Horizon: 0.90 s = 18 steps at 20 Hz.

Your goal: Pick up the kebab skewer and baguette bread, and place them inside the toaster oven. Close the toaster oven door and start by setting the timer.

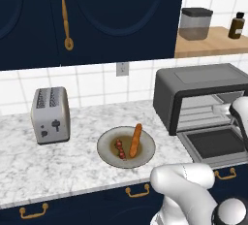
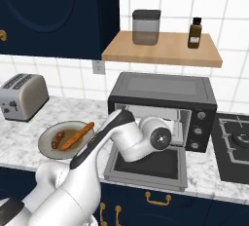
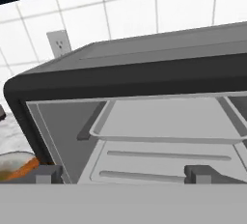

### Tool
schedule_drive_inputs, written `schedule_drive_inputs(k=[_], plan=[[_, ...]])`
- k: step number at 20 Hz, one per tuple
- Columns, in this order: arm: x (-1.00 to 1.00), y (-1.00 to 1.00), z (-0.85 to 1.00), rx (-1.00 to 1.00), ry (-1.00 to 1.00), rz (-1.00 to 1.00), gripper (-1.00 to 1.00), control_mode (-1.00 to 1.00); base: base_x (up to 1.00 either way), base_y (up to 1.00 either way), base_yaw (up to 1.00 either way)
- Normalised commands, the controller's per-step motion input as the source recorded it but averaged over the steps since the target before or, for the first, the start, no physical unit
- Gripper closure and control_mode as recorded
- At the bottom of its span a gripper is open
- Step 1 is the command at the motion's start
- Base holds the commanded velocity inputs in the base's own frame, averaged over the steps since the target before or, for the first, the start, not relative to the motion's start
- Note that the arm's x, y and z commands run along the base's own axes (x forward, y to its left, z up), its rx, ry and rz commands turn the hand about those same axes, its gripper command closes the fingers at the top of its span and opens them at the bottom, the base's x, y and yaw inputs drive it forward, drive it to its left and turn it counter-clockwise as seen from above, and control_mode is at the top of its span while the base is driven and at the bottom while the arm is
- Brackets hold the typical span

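The kebab skewer (image 1: 119,149) and the orange-brown baguette bread (image 1: 136,140) lie side by side on a grey plate (image 1: 104,146) on the marble counter, left of the toaster oven (image 1: 203,81). The toaster oven door (image 2: 165,164) lies folded down flat. A pale tray (image 3: 164,119) sits on the rack inside. My gripper (image 3: 124,174) is open and empty, level with the oven mouth and facing into it. The white wrist (image 2: 155,137) hovers over the lowered door. In the right base view the skewer (image 2: 57,140) and baguette (image 2: 77,136) lie left of the arm.
A silver two-slot toaster (image 1: 50,115) stands at the counter's left. A wooden shelf above the oven carries a jar (image 2: 146,27) and a brown bottle (image 2: 195,33). The oven's knobs (image 2: 198,130) are on its right front. A stove (image 2: 236,142) lies to the right.
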Motion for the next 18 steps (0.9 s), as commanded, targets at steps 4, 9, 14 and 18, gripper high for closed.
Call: schedule_drive_inputs(k=[4, 9, 14, 18], plan=[[0.28, -0.02, -0.08, 0.0, 0.0, -0.11, -1.0, -1.0, 0.0, 0.0, 0.0], [0.16, -0.01, -0.44, -0.08, -0.07, -0.02, -1.0, -1.0, 0.0, 0.0, 0.0], [0.16, 0.0, -0.07, -0.02, -0.05, 0.0, -1.0, -1.0, 0.0, 0.0, 0.0], [0.38, 0.0, -0.01, 0.0, 0.0, 0.0, -1.0, -1.0, 0.0, 0.0, 0.0]])
